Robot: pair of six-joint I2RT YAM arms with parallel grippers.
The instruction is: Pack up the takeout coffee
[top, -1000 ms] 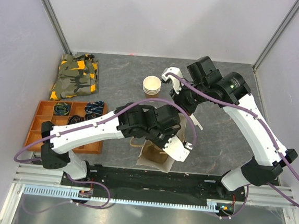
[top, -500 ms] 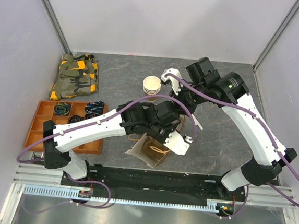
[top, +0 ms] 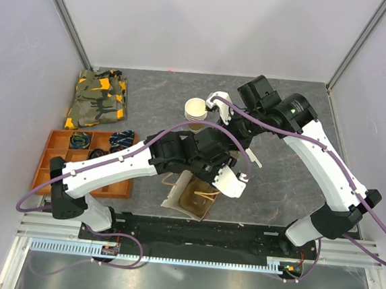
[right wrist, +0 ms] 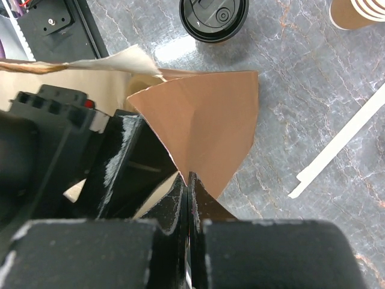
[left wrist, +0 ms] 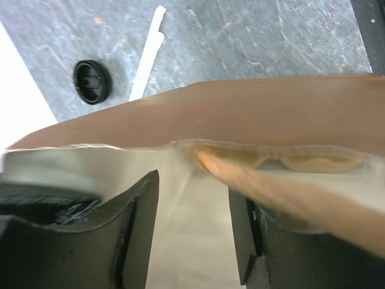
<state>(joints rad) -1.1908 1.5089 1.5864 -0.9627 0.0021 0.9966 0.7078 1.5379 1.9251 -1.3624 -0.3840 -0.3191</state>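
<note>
While the right gripper (right wrist: 188,178) is clamping the paper bag (top: 188,201) by its flap and the left gripper (left wrist: 192,201) is holding jaws wide at the mouth, the bag is tipping further than before, just beside the takeout coffee (right wrist: 213,18).

Paper bag (top: 187,199) skewed leftward and spread wider, left gripper (left wrist: 192,189) shifted slightly away from the near edge
</note>
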